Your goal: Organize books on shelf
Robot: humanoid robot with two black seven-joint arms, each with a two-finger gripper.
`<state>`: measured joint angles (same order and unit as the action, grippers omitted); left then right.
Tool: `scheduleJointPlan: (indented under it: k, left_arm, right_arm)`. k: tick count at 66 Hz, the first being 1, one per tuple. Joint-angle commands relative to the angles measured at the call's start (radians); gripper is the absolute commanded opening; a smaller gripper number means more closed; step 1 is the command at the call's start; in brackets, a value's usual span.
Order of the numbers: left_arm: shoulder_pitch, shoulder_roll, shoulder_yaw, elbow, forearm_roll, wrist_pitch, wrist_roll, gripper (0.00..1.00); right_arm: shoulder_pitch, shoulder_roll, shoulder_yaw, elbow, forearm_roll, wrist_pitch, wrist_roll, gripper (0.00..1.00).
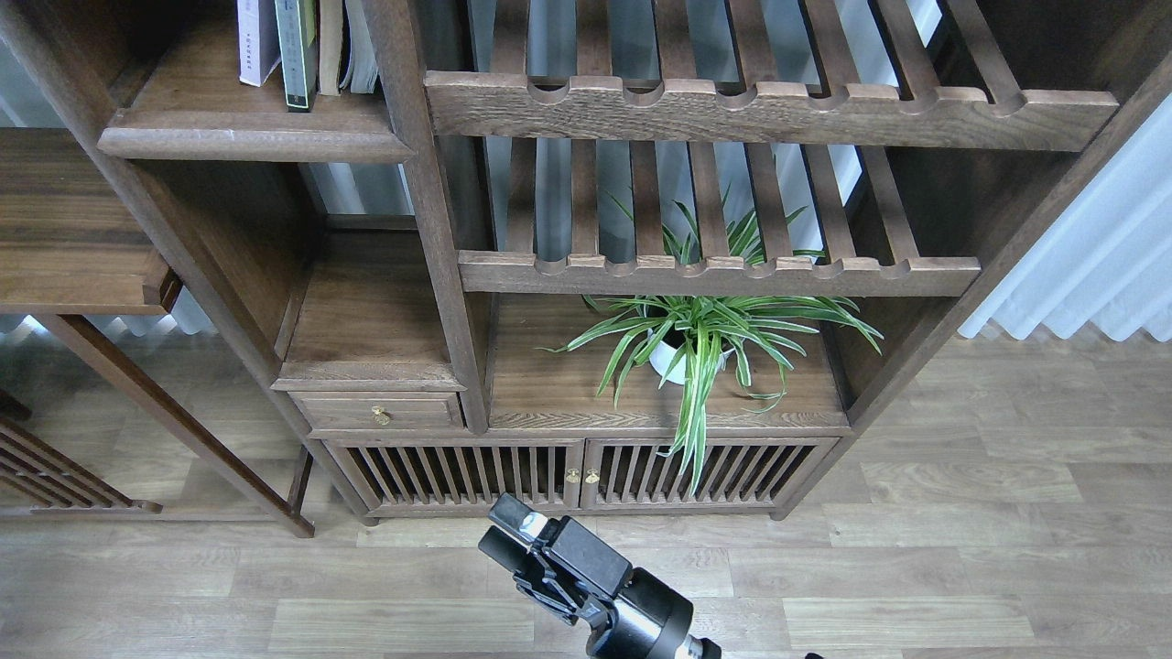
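Wood floor (961, 549) near; books (298, 46) upright far left on shelf (247, 137); plant (696, 339) centre. Gripper (513, 535) low over floor, empty, opening unclear.

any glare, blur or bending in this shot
Head view: sharp overall; bright daylight through the white curtains washes them out; wide-angle lens bows the dark brown wooden shelf uprights outward; the upright books are cropped by the top edge and partly shadowed; the black gripper sits slightly soft.

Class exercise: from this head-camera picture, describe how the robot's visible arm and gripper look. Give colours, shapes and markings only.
One arm shows at the bottom edge. Its gripper is matte black and blocky, with a small pale grey-white patch near the tip and a ribbed black section along its underside. Behind it sits a rounded, glossy black joint housing. No cables or labels are visible.
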<state>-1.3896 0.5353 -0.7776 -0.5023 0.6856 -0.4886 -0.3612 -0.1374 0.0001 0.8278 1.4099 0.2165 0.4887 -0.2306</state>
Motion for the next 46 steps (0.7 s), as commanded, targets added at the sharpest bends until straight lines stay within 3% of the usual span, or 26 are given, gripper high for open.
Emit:
scheduleJointPlan:
  k: [1, 21, 46]
  left_arm:
    - [0.006, -0.017, 0.017, 0.036, -0.008, 0.000, -0.031, 0.03]
    - [0.009, -0.112, 0.023, 0.188, -0.028, 0.000, -0.127, 0.03]
    - [0.020, -0.141, 0.066, 0.275, -0.031, 0.000, -0.127, 0.05]
  right_arm:
    - [0.038, 0.000, 0.050, 0.000, 0.001, 0.000, 0.002, 0.98]
    - [0.139, 0.000, 0.079, 0.001, 0.001, 0.000, 0.016, 0.98]
    - [0.226, 0.000, 0.108, 0.027, 0.003, 0.000, 0.060, 0.98]
